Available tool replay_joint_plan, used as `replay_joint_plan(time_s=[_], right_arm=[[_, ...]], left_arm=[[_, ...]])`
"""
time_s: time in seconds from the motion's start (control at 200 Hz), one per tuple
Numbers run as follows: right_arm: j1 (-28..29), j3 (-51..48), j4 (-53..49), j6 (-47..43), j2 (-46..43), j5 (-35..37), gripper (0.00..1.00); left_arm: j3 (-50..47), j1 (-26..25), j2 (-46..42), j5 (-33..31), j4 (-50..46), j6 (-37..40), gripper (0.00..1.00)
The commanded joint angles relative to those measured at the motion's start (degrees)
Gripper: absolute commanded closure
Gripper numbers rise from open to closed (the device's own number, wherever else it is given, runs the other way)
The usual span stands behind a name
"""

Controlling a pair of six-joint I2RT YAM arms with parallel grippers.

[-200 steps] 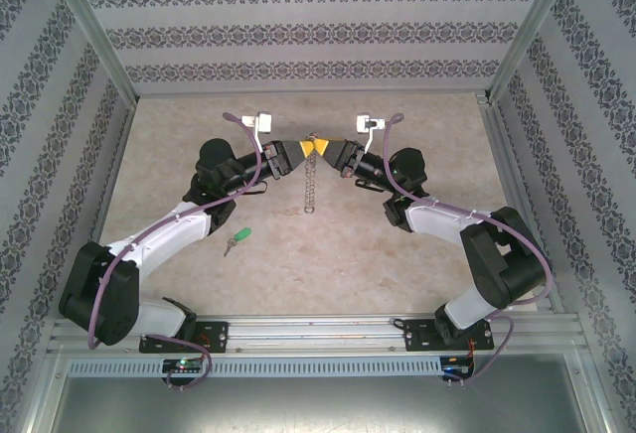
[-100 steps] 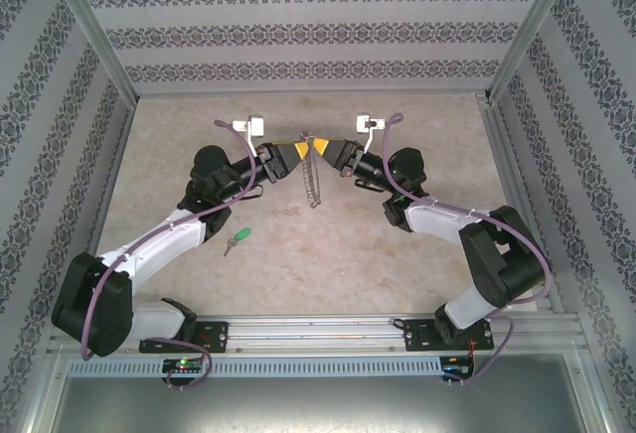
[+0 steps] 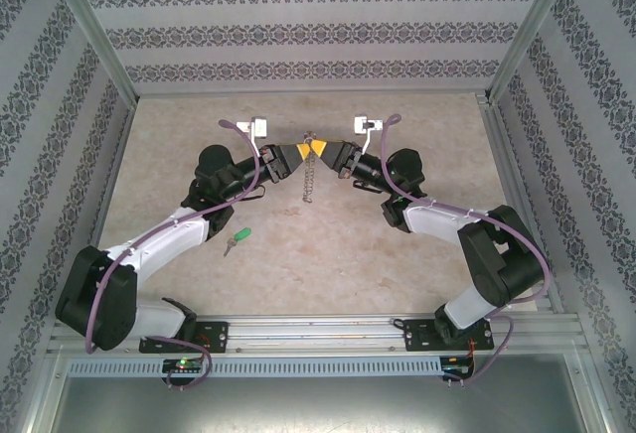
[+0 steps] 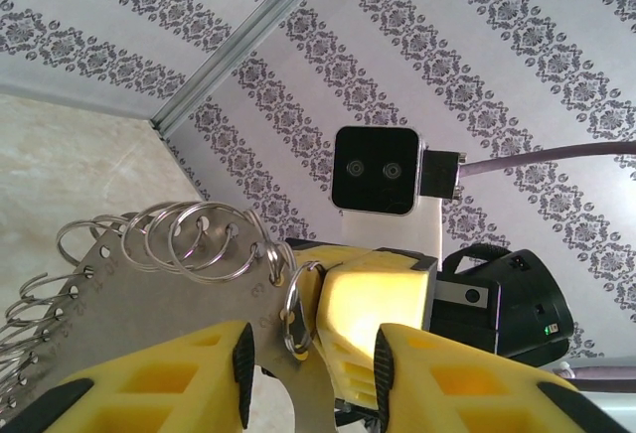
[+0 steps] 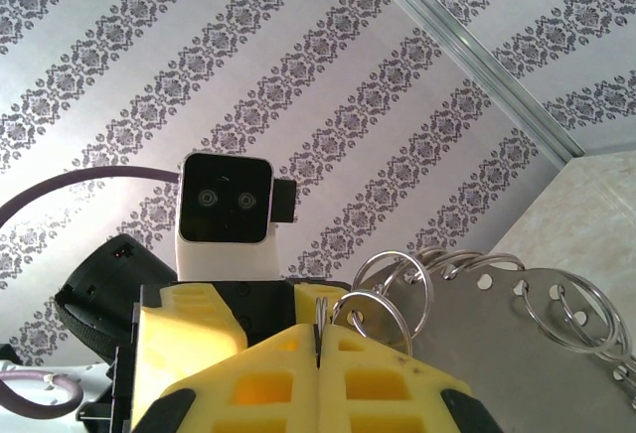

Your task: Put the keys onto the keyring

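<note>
The keyring [image 3: 310,177] is a flat grey metal piece fringed with small split rings, hanging down above the table at the back centre. My right gripper [image 3: 320,145] is shut on one split ring [image 5: 319,311] at its top corner. The metal plate [image 5: 497,324] spreads to the right of those fingers. My left gripper [image 3: 294,149] faces it, open. Its two yellow fingers [image 4: 199,363] straddle the plate's [image 4: 149,284] corner, a split ring [image 4: 296,309] and the right gripper's fingertip. The green-headed key [image 3: 238,238] lies on the table beside the left forearm, held by nothing.
Patterned walls [image 3: 318,36] and metal corner posts [image 3: 94,31] enclose the beige tabletop [image 3: 328,254]. A metal rail [image 3: 318,334] with both arm bases runs along the near edge. Each wrist camera [image 4: 376,170] faces the other at close range.
The left wrist shifted a little left and then back toward the right gripper. The hanging keyring swung slightly and now reaches less far down. The key and the right arm stayed put.
</note>
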Motion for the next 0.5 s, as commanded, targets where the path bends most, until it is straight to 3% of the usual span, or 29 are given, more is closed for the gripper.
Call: replay_joint_plan(time_s=[0.0,0.5], right_arm=[[0.88,1.88,4.61,0.12,-0.02,-0.46,1.0],[1.32,1.93,4.63,0.16,0.84,-0.74,1.0]], left_arm=[[0.93,-0.58,0.63,0.51,3.65,-0.38,0.64],[0.96,-0.64,1.13,0.78,5.2,-1.03,0.79]])
